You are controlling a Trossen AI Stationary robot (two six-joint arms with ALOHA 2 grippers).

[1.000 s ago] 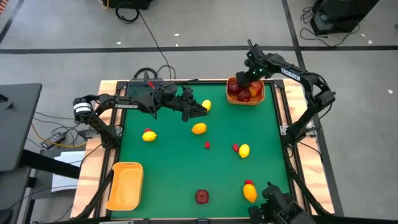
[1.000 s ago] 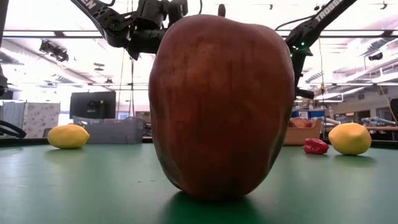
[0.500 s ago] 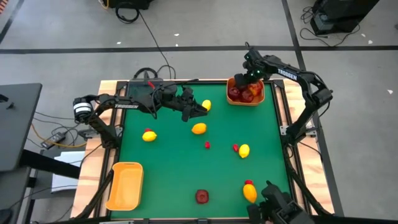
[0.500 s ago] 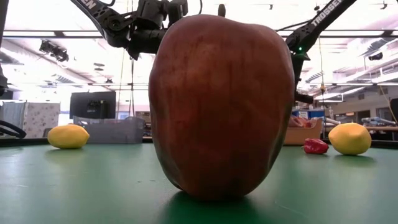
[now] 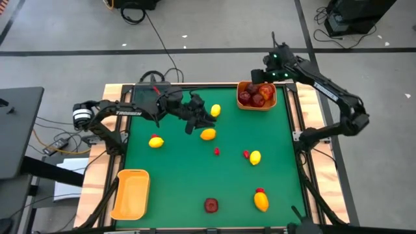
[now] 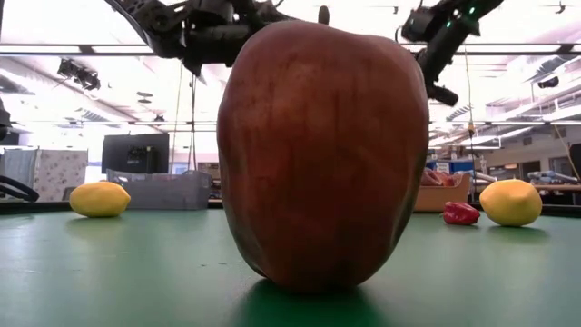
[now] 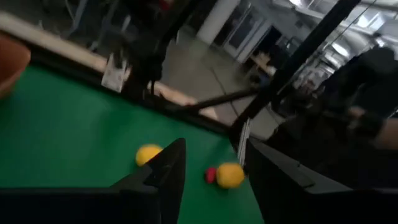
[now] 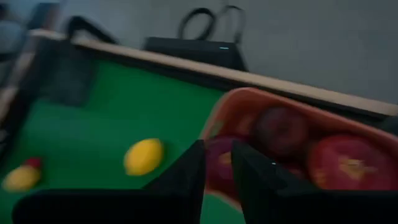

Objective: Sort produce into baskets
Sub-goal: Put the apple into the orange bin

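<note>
An orange basket (image 5: 257, 95) at the table's far right holds several dark red and red-orange fruits (image 8: 283, 134). My right gripper (image 5: 263, 77) hangs above its far rim, open and empty (image 8: 217, 168). My left gripper (image 5: 201, 122) is open and empty (image 7: 211, 177) above the table's far middle, between two lemons (image 5: 215, 110) (image 5: 208, 134). More lemons (image 5: 156, 142) (image 5: 255, 156) (image 5: 260, 201), small red bits (image 5: 216, 151) (image 5: 246, 154) and a dark red apple (image 5: 211, 205) (image 6: 322, 154) rest on the green mat. An empty orange basket (image 5: 130, 193) sits near left.
A dark grey tray (image 6: 163, 189) stands at the far left, under my left arm (image 5: 130, 109). The apple stands close in front of the low camera and hides the table's middle there. Open mat lies in the centre and near left.
My right gripper has risen from over the fruit-filled basket and drawn back toward the table's far right corner. My left gripper has shifted a little toward the near edge, toward the lemon below it.
</note>
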